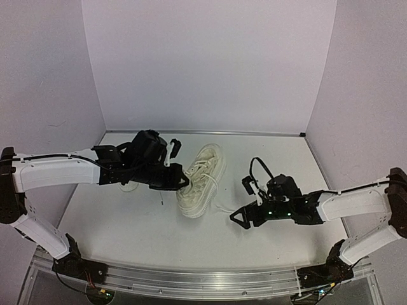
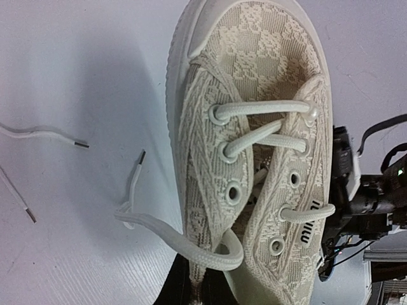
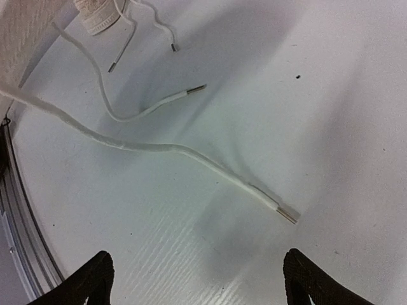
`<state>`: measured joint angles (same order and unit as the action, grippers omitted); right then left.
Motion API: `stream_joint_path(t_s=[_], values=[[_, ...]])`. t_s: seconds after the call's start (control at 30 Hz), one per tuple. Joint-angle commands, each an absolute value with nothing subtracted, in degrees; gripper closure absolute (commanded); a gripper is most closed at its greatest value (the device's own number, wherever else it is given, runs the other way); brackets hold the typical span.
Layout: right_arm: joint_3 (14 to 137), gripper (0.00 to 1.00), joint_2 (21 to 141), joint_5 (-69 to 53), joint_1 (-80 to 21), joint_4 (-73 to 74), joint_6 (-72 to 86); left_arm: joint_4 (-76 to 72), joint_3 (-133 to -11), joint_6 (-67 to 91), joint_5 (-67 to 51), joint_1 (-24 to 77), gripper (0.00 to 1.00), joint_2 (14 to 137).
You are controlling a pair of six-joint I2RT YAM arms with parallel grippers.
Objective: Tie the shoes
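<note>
1. Right pincer (image 3: 203, 279): black fingertips (image 3: 95, 276) spread wide, nothing betw. them, low over the white matte table (image 3: 331, 95).
2. Left pincer (image 1: 183, 182): black, right up against the shoe's side. Can't tell if its jaws are apart or together. They're hidden in the top view, and the wrist cam shows only a dark bit at its bottom edge.
3. Cream low-top sneaker w/ woven fabric upper and pale rubber sole (image 1: 203, 181): mid-table, betw. the two arms and closer to the left one.
4. Left wrist cam only:
   - checker-weave toe panel and herringbone eyelet strips w/ round eyelets
   - smooth rubber rim round the toe
   - round-ish white cord laces (image 2: 267, 108) crossing at the toe end
   - small dark lettering near one eyelet
5. Right wrist cam only:
   - long flat white lace w/ clear tip (image 3: 159, 147), limp and curving across the table, tip just ahead of the right fingertips, not touching
   - thinner white lace w/ metal tip (image 3: 146, 111) beside it
   - table surface finely ribbed near the cam
6. Top view only: both white-shelled arms, grey walls, aluminium rail (image 1: 203, 279) at the near edge.
</note>
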<state>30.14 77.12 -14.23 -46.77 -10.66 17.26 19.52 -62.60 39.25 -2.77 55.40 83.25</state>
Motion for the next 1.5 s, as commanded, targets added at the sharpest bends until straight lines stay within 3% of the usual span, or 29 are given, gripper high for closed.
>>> stream_joint_path(t_s=[0.0,0.33,0.57,0.73,0.93,1.1,1.3,1.47], values=[[32.65,0.12,82.82,-5.23,-51.05,-20.12,10.03,14.47,-68.23,39.90,-4.23,55.36,1.00,79.47],[33.35,0.15,91.40,5.33,-55.94,-32.83,2.06,13.56,-68.55,40.40,-7.15,55.37,1.00,76.91],[33.91,0.30,99.08,4.95,-57.41,-41.15,-2.66,13.92,-69.42,40.64,-8.18,55.40,1.00,76.13],[34.36,0.55,102.56,8.85,-58.49,-44.69,-3.26,13.65,-69.17,41.10,-8.47,55.37,1.00,75.36],[32.37,0.99,98.81,10.48,-58.69,-45.91,-1.49,13.95,-68.29,41.47,-7.23,55.37,1.00,74.38],[27.27,1.00,87.54,9.94,-58.73,-44.13,3.72,14.49,-66.86,41.76,-4.24,55.36,1.00,73.47],[24.57,1.00,69.29,11.00,-58.74,-27.94,12.85,18.68,-65.99,41.31,-0.55,55.42,1.00,78.29],[22.87,1.00,56.37,12.68,-58.73,-16.34,19.89,12.49,-63.02,43.35,-1.34,56.97,1.00,85.70]])
